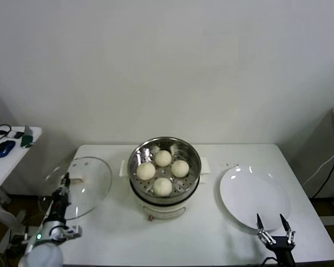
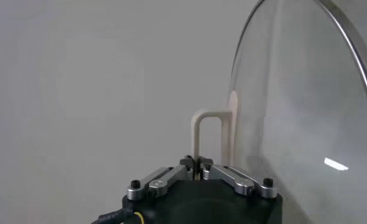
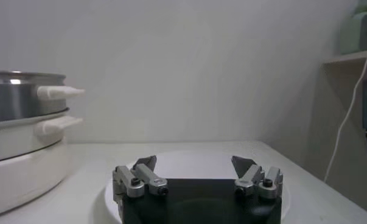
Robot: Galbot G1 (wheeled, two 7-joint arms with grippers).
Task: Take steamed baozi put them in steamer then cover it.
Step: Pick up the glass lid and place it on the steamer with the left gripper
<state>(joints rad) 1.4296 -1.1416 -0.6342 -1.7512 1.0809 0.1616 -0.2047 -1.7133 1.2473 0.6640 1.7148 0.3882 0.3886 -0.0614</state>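
At the far left, the left gripper (image 1: 65, 179) has its fingers closed tight on the cream-white bar handle (image 2: 209, 135) of the cover (image 1: 80, 186), a round clear glass lid with a metal rim. In the left wrist view the handle rises straight out from between the pinched fingertips, and the glass disc stands on edge just beyond them. In the head view the lid hangs tilted over the left edge of the white rectangular table (image 1: 211, 233), apart from the pot.

To the right of those fingers stands the steamer (image 1: 164, 167), a shiny round steel basket on a cream-white electric cooker base with side handles. All four steamed baozi (image 1: 163, 172), smooth cream-white round buns, already lie inside it, close together on the perforated floor. So the loading looks finished, and the step in hand is the covering.

The next move, as I judge it, calls for carrying the lid rightward until it is centred above the basket, levelling it so the rim faces down, then lowering it squarely onto the steel edge before the fingers let go. A tilted approach could catch the rim.

Farther right lies a flat round white plate (image 1: 255, 194), bare. The right gripper (image 1: 274, 225) waits at the plate's near edge, its fingers spread wide and holding nothing.
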